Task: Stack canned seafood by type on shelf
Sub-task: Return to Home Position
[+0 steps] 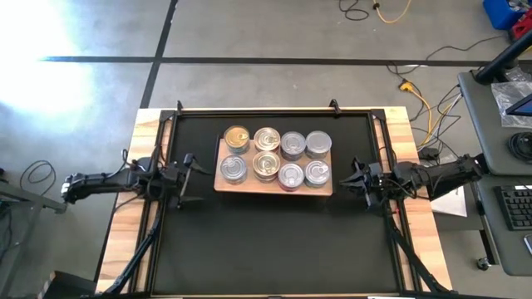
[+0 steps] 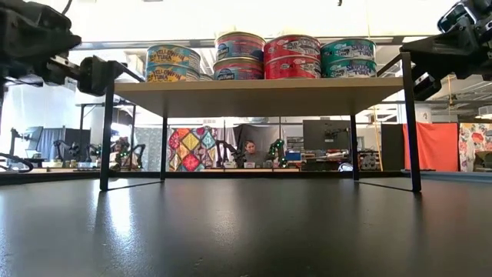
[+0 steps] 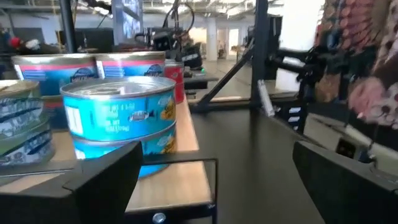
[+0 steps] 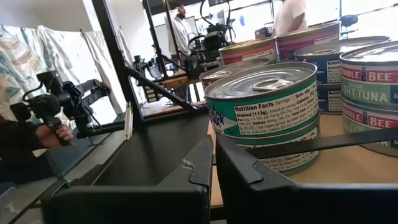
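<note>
A black mat (image 1: 274, 241) covered the worktop. One shelf (image 2: 254, 96) stood near its far edge, midway. Two grippers flanked it: the left gripper (image 1: 189, 178) off the shelf's left edge, fingers spread, and the right gripper (image 1: 357, 176) off its right edge, fingers pressed together. On the shelf, tins (image 1: 267, 139) showed eight lids in two rows of four; the four stacks facing the low view were each two high.

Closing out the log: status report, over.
Left gripper open, left of the shelf. Right gripper shut, right of it. Seafood tins stacked on shelf, eight tops showing. Both grippers clear of tins.
</note>
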